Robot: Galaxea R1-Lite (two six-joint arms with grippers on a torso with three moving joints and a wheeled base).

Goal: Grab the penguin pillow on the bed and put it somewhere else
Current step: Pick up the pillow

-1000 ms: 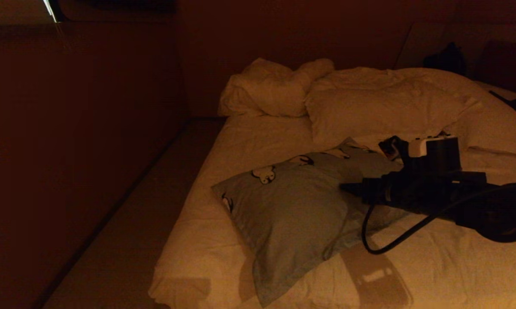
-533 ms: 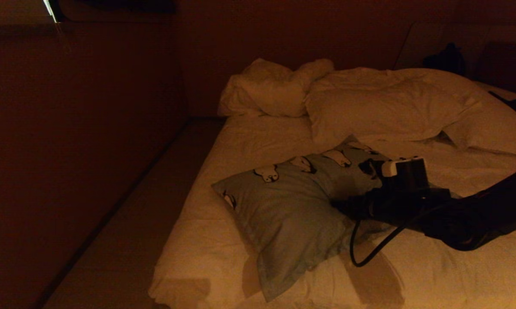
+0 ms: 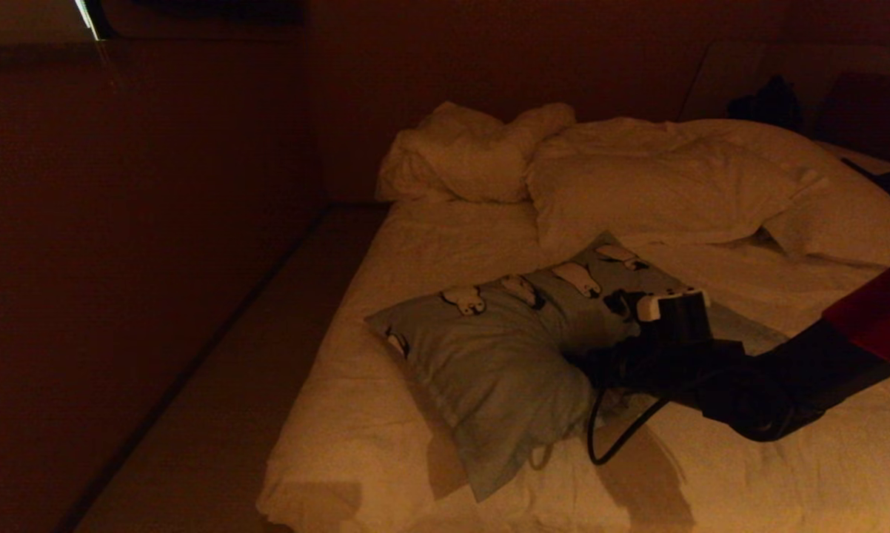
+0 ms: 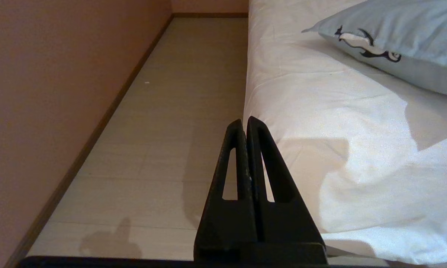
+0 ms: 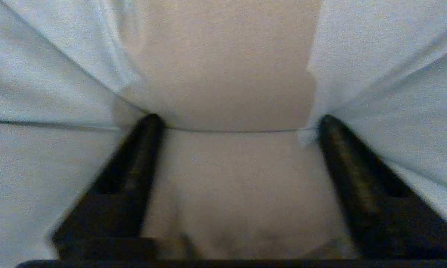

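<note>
The penguin pillow (image 3: pixel 489 363), pale grey-blue with black-and-white penguins along its far edge, lies slantwise on the bed (image 3: pixel 430 244). My right gripper (image 3: pixel 589 364) is pressed into the pillow's middle, and the fabric puckers around it. In the right wrist view the right gripper (image 5: pixel 236 122) is open, its fingertips sunk into the pillow (image 5: pixel 223 56) and a fold of cloth bulging between them. My left gripper (image 4: pixel 244 121) is shut on nothing, parked low beside the bed's edge (image 4: pixel 320 111), with a pillow corner (image 4: pixel 394 33) beyond it.
Plain white pillows (image 3: pixel 660 185) and a crumpled white heap (image 3: pixel 467 152) lie at the head of the bed. A strip of floor (image 3: pixel 215 385) runs between the bed and a wall on the left. My arm's cable (image 3: pixel 611 440) loops over the sheet.
My right arm has come down and forward onto the pillow, denting its middle. The pillow's near corner has drawn in and more penguins show along its far edge.
</note>
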